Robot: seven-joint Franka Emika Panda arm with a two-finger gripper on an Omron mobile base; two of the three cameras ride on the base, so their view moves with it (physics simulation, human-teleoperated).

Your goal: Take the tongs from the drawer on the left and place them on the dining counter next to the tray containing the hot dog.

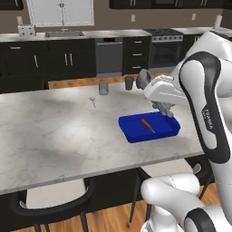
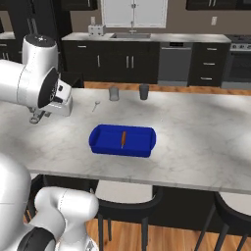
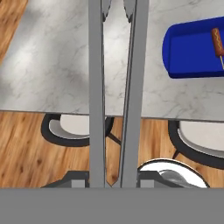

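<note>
Plainly clamped: gripper (image 3: 112, 183) narrowed onto the tongs (image 3: 113, 87), one dark finger tip (image 3: 78, 179) pressing each side of the joined end. Two slim grey arms running away from the hand, nearly parallel, toothed tips slightly apart at the far end. Held in the air above the near edge of the dining counter (image 3: 57, 65), off the short end of the tray (image 3: 192, 52), not touching the marble. In the left base view, gripper (image 1: 166, 110) hanging just over the tray's (image 1: 136, 131) right far corner; in the right base view, gripper (image 2: 37, 117) well to the left of the tray (image 2: 105, 142), over the counter (image 2: 196, 132). Tongs themselves too thin to pick out in either base view.

Counted outward from the tray: one bright-blue tray, lying flat on the marble; one hot dog (image 1: 147, 125) inside it, on a stick, roughly mid-tray. Beyond the tray, toward the counter's far edge, two small grey cups (image 1: 103, 88) (image 1: 129, 83), upright, side by side but apart. Left of the cups, one small silver utensil (image 1: 93, 101) lying flat. Under the near edge, two black stools (image 1: 50, 201) (image 2: 127, 196) with pale seats. Wood floor (image 3: 26, 140) below.
</note>
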